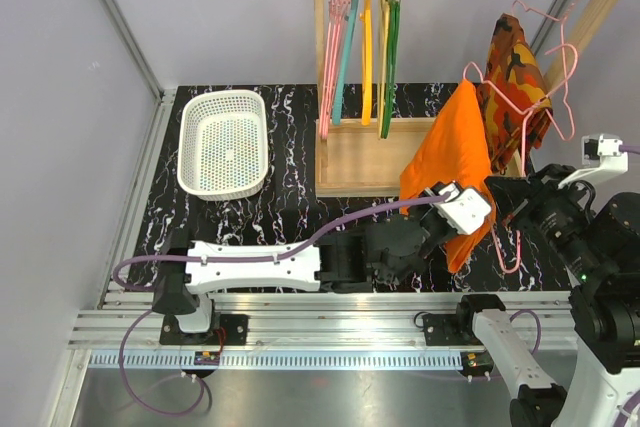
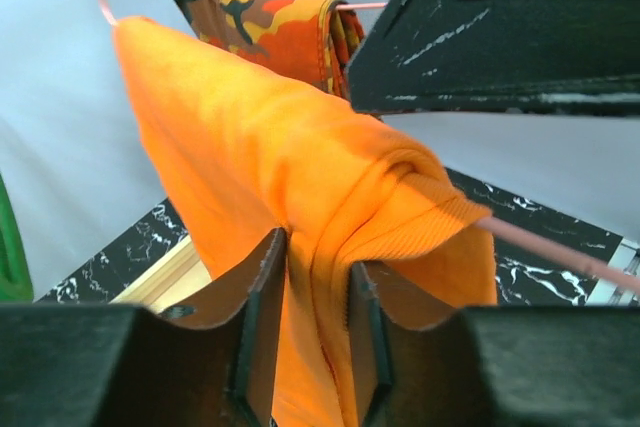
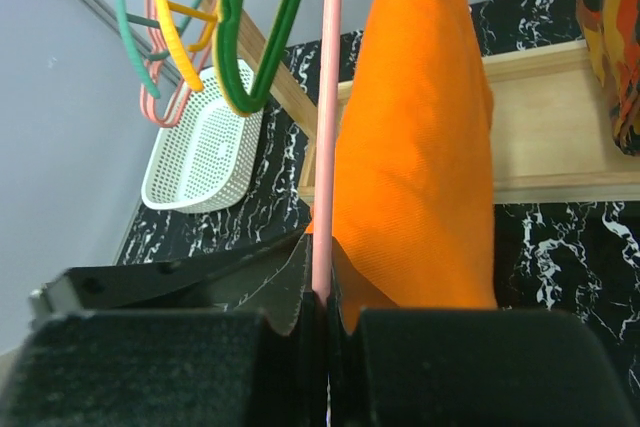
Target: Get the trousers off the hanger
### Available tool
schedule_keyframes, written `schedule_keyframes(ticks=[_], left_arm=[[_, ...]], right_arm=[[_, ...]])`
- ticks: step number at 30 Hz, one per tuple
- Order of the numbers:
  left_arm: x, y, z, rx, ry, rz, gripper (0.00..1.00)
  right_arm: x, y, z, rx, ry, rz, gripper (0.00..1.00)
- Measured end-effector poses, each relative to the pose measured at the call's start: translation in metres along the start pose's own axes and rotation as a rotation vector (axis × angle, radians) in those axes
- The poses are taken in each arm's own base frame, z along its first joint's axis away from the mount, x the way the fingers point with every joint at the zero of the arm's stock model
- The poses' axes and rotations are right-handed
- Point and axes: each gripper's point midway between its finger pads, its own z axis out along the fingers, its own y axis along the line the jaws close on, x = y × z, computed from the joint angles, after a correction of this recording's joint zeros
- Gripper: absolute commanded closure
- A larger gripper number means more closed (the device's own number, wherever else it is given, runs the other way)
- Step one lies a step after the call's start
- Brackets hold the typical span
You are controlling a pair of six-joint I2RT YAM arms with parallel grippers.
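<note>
The table (image 1: 270,212) is seen from above and behind, looking down; wrist views are shot super close, trousers (image 1: 455,152) shared by all three.

The left arm (image 1: 255,267) has a long white shell link set between bulky black joints. A lilac cable (image 1: 340,219) runs along it and loops out past its black base (image 1: 185,299), and a white boxy housing (image 1: 466,209) sits at its wrist. The left claw (image 2: 315,342) has matte black finger blocks with brown inner faces, notched along their edges. The right arm (image 1: 512,345) is white near its base and black farther out, with a small green light (image 1: 582,275) on one joint. The right claw (image 3: 322,297) has black fingers with a coarse, fuzzy front surface.
</note>
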Motion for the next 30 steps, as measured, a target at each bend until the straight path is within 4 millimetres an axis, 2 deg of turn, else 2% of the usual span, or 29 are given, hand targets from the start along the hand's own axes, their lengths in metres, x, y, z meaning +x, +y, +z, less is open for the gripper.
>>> schedule_keyframes(ticks=[2,6,8,9,12,17,30], left_arm=[[0.001,0.004,-0.005,0.000,0.003,0.004,0.51],[-0.012,0.014,-0.013,-0.006,-0.018,-0.018,0.50],[-0.017,0.018,-0.015,-0.010,-0.030,-0.028,0.51],[-0.019,0.019,-0.015,-0.013,-0.033,-0.032,0.49],[-0.017,0.020,-0.015,-0.020,-0.028,-0.029,0.29],[-0.016,0.021,-0.013,-0.025,-0.025,-0.046,0.22],[-0.036,0.014,-0.011,0.016,-0.116,-0.114,0.20]], right_arm=[[0.003,-0.004,0.004,0.010,0.013,-0.003,1.00],[0.007,-0.006,0.009,0.018,0.037,-0.001,1.00],[0.008,-0.002,0.010,-0.006,0.046,0.003,1.00],[0.007,0.002,0.010,-0.026,0.046,0.007,1.00],[0.005,0.013,0.010,-0.081,0.045,0.021,1.00],[-0.005,0.022,0.004,-0.109,0.026,0.028,1.00],[-0.023,0.042,-0.017,-0.161,-0.028,0.031,1.00]])
